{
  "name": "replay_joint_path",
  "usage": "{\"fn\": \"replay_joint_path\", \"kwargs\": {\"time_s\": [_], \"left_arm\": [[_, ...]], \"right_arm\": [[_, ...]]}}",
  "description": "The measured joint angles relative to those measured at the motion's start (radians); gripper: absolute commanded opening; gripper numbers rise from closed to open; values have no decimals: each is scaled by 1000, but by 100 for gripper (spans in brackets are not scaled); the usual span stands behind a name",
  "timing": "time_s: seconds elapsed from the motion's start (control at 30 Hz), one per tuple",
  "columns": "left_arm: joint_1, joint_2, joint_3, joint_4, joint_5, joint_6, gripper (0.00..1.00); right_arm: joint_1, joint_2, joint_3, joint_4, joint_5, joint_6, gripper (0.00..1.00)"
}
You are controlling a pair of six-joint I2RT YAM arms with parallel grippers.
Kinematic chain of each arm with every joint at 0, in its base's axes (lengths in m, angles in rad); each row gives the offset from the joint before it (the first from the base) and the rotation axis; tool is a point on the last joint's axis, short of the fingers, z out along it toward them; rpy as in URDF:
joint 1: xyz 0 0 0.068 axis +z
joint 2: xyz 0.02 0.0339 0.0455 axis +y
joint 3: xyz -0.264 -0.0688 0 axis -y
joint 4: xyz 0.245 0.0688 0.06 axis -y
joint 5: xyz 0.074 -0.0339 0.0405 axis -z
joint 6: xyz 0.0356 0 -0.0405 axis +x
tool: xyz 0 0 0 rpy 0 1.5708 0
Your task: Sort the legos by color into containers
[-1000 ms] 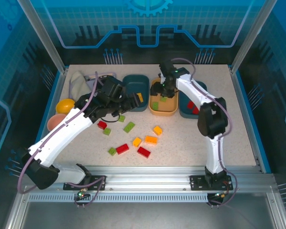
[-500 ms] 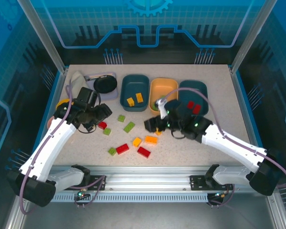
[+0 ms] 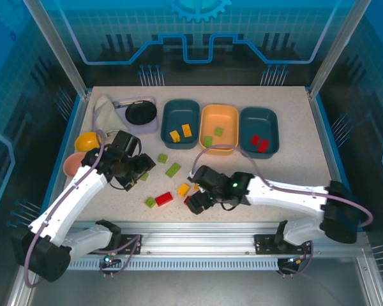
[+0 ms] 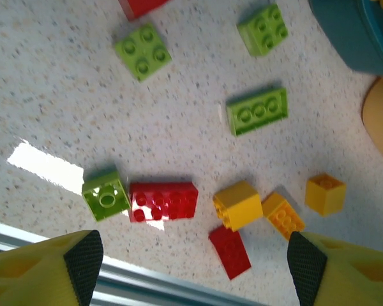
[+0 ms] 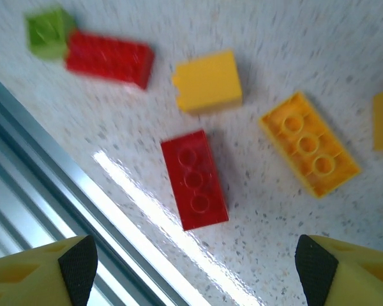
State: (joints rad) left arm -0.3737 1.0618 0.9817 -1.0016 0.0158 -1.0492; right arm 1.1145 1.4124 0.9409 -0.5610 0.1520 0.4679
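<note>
1. A speckled beige table stands inside a blue-walled cell, with a metal rail along its near edge. At the far side three trays are in a row. The left teal tray has yellow bricks in it, the orange-tan tray has green bricks, and the right teal tray has red bricks.
2. The sorting looks partly done, because several loose bricks of all three colours lie on the table between the arms.
3. I judge the step in hand to be a pick by the right gripper. It hangs low over a red oblong brick close to the rail.
4. In the right wrist view the two fingers are spread wide and hold nothing. The red oblong brick lies flat, studs down, just ahead of the fingertips and about midway between them. Its long side points almost away from the camera.
5. The next move calls for going forward and down, then closing across the narrow width of the brick. The yellow brick and the orange oblong brick are near but do not touch it. After the lift, the right teal tray is the fitting place.
6. The left gripper is also wide open and empty above the loose bricks. I cannot tell which brick it aims at.
</note>
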Motion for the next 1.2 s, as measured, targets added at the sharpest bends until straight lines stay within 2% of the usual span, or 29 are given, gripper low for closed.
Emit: {"fn": "replay_joint_path", "kwargs": {"time_s": [0.33,0.5,0.63,0.87,1.07,1.13,1.2], "left_arm": [[-80,-222,-74,12,20,-117,81],[-105,-307,-76,16,38,-134,81],[-111,-340,-76,16,42,-142,81],[-127,-351,-76,39,50,-146,81],[-158,-324,-66,119,69,-117,81],[-184,-268,-32,150,77,-93,81],[-214,-187,24,192,83,-64,81]], "right_arm": [[11,320,163,-76,-5,-110,80],[10,411,214,-86,-14,-127,71],[10,446,233,-87,-21,-127,54],[8,457,244,-97,-21,-121,34],[-13,383,245,-151,0,-93,32],[-61,288,245,-179,2,-73,32],[-156,171,248,-200,0,-54,32]]}}
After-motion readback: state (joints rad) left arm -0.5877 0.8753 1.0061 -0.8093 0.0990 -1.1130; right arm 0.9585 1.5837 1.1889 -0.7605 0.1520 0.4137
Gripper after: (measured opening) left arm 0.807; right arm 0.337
